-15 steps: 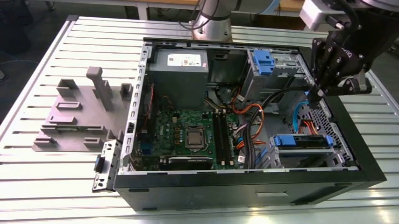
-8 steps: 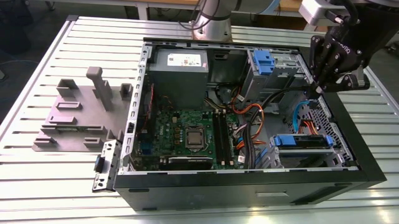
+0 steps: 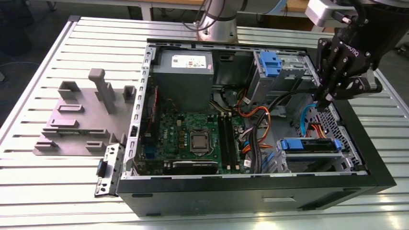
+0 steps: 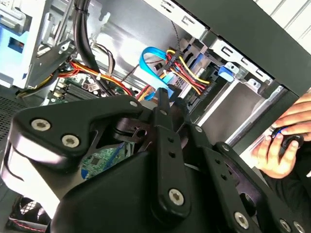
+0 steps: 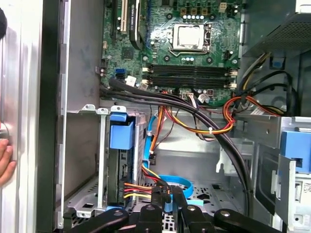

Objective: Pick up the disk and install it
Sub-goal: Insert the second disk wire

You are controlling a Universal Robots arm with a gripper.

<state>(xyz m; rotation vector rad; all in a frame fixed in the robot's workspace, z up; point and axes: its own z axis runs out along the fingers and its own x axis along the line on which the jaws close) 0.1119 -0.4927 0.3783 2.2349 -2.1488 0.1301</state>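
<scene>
- Gripper (image 3: pixel 326 100): black, hung over the computer case (image 3: pixel 377 167) at the exterior view's right; fingers drawn together, nothing held.
- Computer case: laid open on a slatted table (image 3: pixel 38 191); motherboard (image 3: pixel 191 139), grey power supply (image 3: pixel 184 64) and bundled cables (image 3: pixel 255 115) are contained.
- Disk (image 3: pixel 310 146): seated in the case's lower drive bay, its blue rail facing up, apart from the gripper.
- Cables: red, yellow and blue leads (image 5: pixel 160 187) are seen just beside the fingertips in the first wrist view.
- Grey slotted stand (image 3: pixel 83 115): placed beside the case.
- Hand (image 4: pixel 282 141): a person's, outside the case wall.
</scene>
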